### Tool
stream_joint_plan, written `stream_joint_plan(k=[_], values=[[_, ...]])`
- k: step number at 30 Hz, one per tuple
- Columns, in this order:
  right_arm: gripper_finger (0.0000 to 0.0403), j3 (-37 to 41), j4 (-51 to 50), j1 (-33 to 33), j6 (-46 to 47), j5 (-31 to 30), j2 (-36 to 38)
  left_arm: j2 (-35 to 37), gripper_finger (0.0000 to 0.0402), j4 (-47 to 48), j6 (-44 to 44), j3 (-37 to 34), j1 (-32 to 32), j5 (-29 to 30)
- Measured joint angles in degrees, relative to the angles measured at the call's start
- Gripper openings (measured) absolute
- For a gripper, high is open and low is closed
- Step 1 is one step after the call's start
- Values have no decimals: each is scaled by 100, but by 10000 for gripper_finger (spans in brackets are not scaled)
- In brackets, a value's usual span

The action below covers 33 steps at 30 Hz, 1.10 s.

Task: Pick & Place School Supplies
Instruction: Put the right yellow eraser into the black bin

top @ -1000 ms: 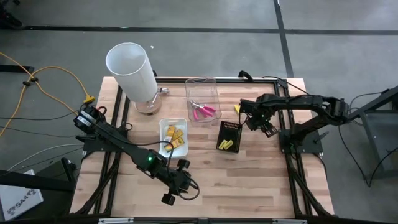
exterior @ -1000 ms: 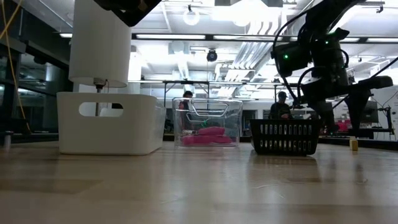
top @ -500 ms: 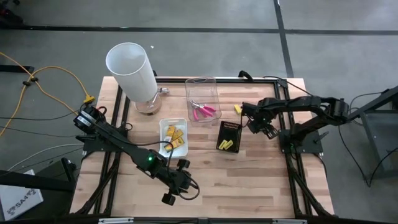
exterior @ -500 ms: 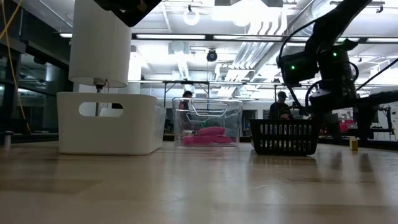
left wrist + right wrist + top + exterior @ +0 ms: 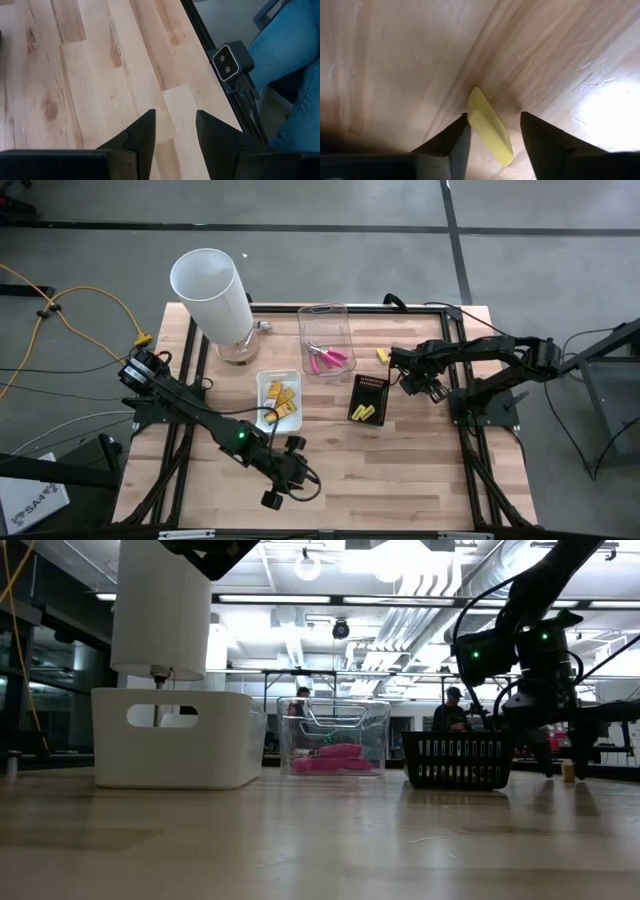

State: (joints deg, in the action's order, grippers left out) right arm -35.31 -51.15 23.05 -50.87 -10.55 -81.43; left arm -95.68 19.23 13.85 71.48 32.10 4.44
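Right gripper (image 5: 492,131) lowered around yellow stick (image 5: 489,127).

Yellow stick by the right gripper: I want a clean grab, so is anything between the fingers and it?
Nothing visible. The yellow stick lies on bare table between the right gripper's open fingers.

Left arm (image 5: 215,425): dark, slender jointed links with a small green indicator light at mid-length and a black cable looping beside its tool (image 5: 270,498). Right arm (image 5: 480,352): the same dark, segmented build, with black cables arching over its links and a green light glowing on the housing in the low view. Each tool (image 5: 492,131) ends in two matte black, wedge-shaped fingers (image 5: 141,137) with stepped inner faces.
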Motion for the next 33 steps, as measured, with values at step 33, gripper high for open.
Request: stream_joint_plan(k=[33], values=[[31,-1118,-1424,-597,1253,-91,0,0,137,-5,4,0,0,-1]])
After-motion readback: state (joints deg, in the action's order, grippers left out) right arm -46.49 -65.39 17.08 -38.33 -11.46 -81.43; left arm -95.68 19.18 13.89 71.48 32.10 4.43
